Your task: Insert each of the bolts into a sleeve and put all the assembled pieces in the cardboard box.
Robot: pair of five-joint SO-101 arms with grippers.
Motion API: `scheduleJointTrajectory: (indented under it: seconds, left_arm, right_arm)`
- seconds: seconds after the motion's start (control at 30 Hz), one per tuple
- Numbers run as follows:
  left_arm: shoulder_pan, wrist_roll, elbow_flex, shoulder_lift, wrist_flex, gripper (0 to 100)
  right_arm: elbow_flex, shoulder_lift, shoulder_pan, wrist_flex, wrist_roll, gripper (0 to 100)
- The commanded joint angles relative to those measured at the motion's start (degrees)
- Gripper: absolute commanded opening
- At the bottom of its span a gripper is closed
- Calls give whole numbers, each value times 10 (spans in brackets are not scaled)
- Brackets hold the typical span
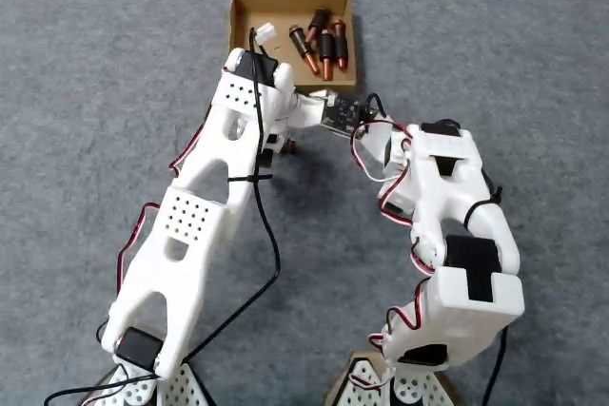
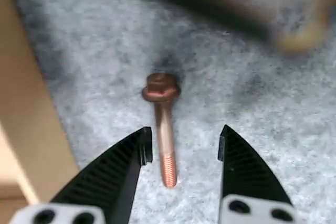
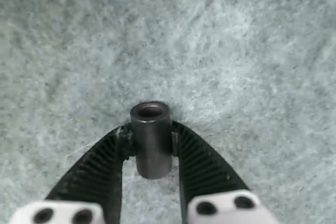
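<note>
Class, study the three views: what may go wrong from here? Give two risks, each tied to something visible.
1. The bolt lies flat on the mat inside the open left gripper, nearer one finger; closing could roll or skew it.
2. The right gripper pinches the sleeve on its round sides; a skewed bolt might miss the bore or push the sleeve loose.

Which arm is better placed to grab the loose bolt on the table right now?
Left. The left arm's fingers sit open either side of the bolt; the right arm's fingers are shut on a sleeve.
</note>
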Motion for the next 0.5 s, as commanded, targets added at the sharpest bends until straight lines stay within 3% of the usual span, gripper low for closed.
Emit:
scheduleJointTrajectory:
  seconds: [0.0,0.23,0.47]
  left_arm:
    - [-4,-64,-3,-28,5,214]
    - [-8,-56,4,-12,-48,214]
    - [-8,47,-2,22,-101,214]
  right_arm:
    - [1,0,12,-23,-9,48]
    - [0,0,14,-24,-20,48]
    - [1,-3,31,-52,-98,48]
